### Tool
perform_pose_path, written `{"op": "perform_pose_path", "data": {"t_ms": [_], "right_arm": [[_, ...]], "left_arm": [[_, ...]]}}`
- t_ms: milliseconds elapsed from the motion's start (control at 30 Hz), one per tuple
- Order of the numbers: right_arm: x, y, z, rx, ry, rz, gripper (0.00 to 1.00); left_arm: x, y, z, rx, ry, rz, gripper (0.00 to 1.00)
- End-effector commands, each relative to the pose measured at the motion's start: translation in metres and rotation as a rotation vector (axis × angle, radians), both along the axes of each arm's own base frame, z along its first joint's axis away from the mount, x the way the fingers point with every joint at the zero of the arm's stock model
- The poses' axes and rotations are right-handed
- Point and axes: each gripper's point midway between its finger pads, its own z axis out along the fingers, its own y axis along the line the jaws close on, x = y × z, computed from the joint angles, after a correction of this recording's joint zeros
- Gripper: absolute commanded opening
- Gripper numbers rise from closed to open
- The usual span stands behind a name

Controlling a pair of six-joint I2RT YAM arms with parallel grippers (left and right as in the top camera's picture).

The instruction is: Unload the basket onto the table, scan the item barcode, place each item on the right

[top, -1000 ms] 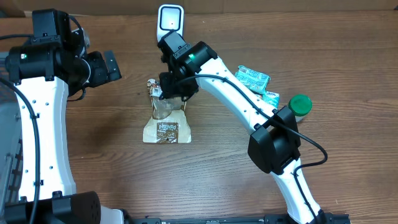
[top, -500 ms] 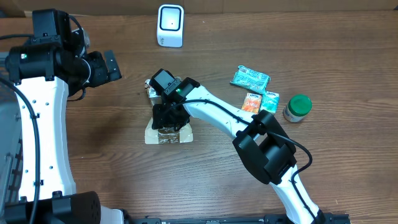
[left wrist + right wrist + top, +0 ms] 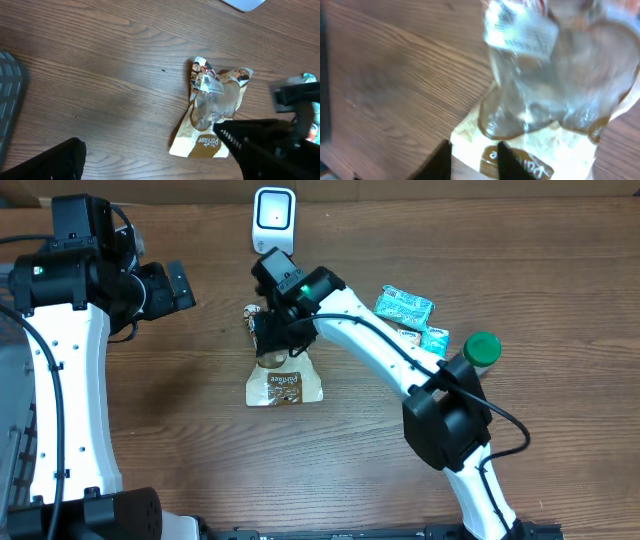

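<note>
The item is a tan and brown snack bag (image 3: 285, 388) with a clear window, lying flat on the wood table. It also shows in the left wrist view (image 3: 210, 100) and, blurred, in the right wrist view (image 3: 560, 100). A white sticker (image 3: 212, 86) sits near the bag's top. The white scanner (image 3: 274, 220) stands at the back. My right gripper (image 3: 272, 348) hangs over the bag's upper half. Its fingers (image 3: 442, 160) stand close together with a narrow gap over the bag's corner, and a pinch is not visible. My left gripper (image 3: 183, 288) is wide open, off to the left.
Teal packets (image 3: 404, 305) and a green-lidded jar (image 3: 481, 352) lie right of the right arm. A grey ribbed object (image 3: 7, 100) sits at the table's left edge. The right arm's links cross the table from the front right.
The right gripper moved from the bag's lower part up toward the scanner side. The bag shifted a little to the right. The left arm stayed still.
</note>
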Motion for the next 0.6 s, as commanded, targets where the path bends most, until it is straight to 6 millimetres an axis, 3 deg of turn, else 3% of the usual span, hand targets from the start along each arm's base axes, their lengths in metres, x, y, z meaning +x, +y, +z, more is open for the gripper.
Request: {"op": "perform_pose_path", "data": {"t_ms": [0,100,200,300,400,567], "right_arm": [[0.017,0.007,0.019,0.021,-0.120,-0.002,0.14],[0.023,0.011,-0.004,0.003,-0.144,-0.012,0.11],[0.037,0.011,-0.048,-0.061,-0.186,-0.038,0.10],[0.042,0.013,-0.072,-0.071,-0.190,-0.041,0.11],[0.043,0.015,-0.082,-0.073,-0.189,-0.039,0.12],[0.048,0.023,-0.078,-0.049,-0.223,-0.025,0.12]], "left_arm": [[-0.001,0.000,0.008,0.002,-0.024,-0.006,1.00],[-0.001,0.000,0.008,0.002,-0.024,-0.006,1.00],[-0.001,0.000,0.008,0.002,-0.024,-0.006,0.99],[-0.001,0.000,0.008,0.002,-0.024,-0.006,1.00],[-0.001,0.000,0.008,0.002,-0.024,-0.006,1.00],[-0.001,0.000,0.008,0.002,-0.024,-0.006,1.00]]}}
